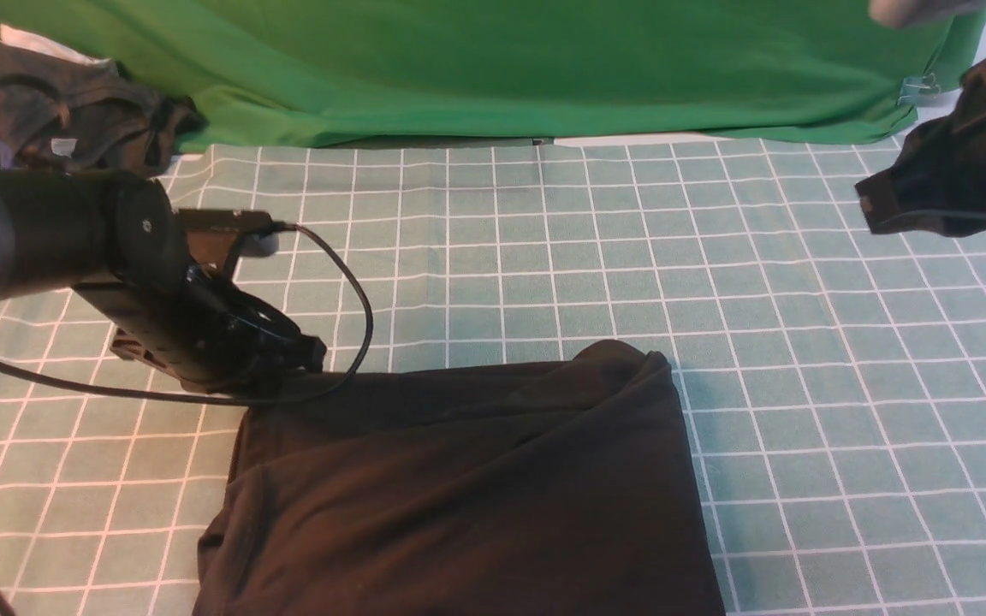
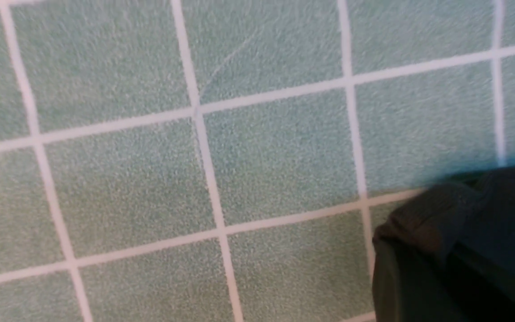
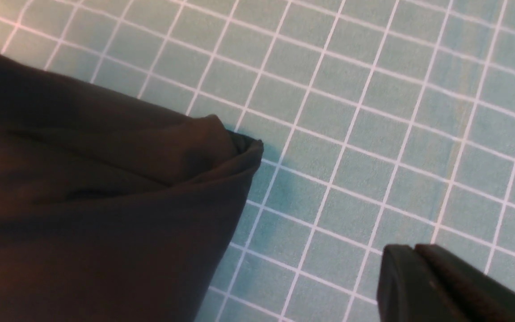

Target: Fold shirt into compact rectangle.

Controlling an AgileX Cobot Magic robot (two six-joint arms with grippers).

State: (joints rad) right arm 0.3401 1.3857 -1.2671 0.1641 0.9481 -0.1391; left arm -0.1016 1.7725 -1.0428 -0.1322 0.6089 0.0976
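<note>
My black shirt (image 1: 467, 488) lies folded on the checked tabletop (image 1: 844, 385), close to me. My left hand (image 1: 309, 352) is squeezed shut at the shirt's far left corner. My right hand (image 3: 418, 277) is shut too, holding nothing, above the tabletop beside the shirt.
</note>
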